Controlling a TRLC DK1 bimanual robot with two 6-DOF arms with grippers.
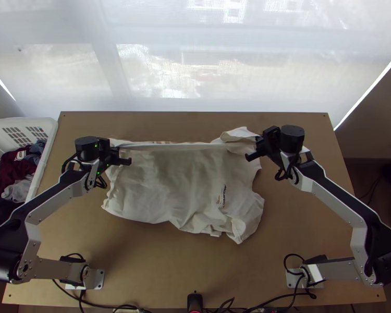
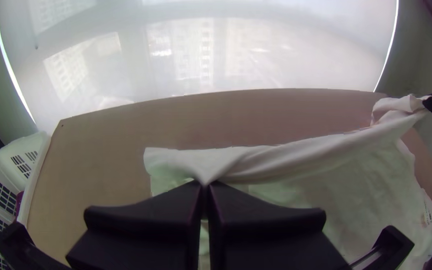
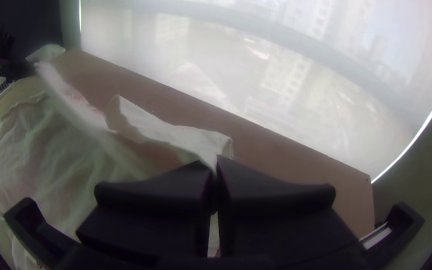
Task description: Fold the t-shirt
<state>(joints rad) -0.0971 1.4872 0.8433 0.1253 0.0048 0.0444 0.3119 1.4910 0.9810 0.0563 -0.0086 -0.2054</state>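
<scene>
In the left end effector point(image 1: 119, 153), the t-shirt point(image 1: 169, 180) — pinched part hidden.

The left arm point(image 1: 55, 204) and right arm point(image 1: 333, 202) bend outward at their elbows, forearms slanting inward up the top view. The left gripper point(image 1: 122, 156) and right gripper point(image 1: 252, 148) are well apart, each with its two flat black fingers closed together at the tips.

Bare tabletop point(image 1: 159, 266) leaves a way through on the near side of the t-shirt point(image 1: 169, 182). The left arm point(image 1: 60, 201) and right arm point(image 1: 333, 201) flank it.
</scene>
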